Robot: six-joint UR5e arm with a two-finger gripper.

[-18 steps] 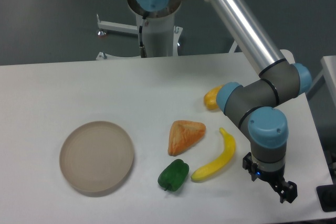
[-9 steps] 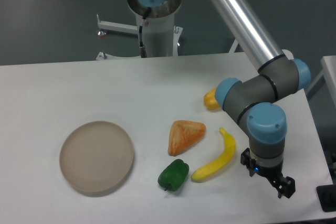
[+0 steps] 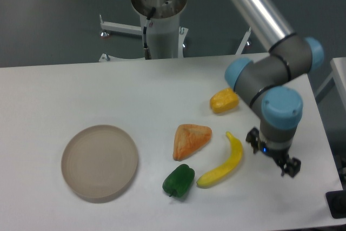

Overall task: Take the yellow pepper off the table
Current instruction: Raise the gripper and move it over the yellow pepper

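The yellow pepper (image 3: 224, 101) is a small stubby yellow-orange piece lying on the white table (image 3: 65, 96) at the right, just left of the arm's grey elbow joint. My gripper (image 3: 285, 167) hangs below the blue wrist joint, well above the table's right side, right of the banana and well in front of the pepper. Its dark fingers are small and stand wide apart. Nothing shows between them.
A long yellow banana (image 3: 224, 161), an orange triangular wedge (image 3: 190, 139) and a green pepper (image 3: 179, 180) lie in the middle front. A round beige plate (image 3: 99, 161) sits at the left. The table's right edge runs close to the gripper.
The arm has swung back and up, away from the front edge. The gripper rose and moved slightly toward the rear. The elbow no longer covers the yellow pepper, which now shows in full.
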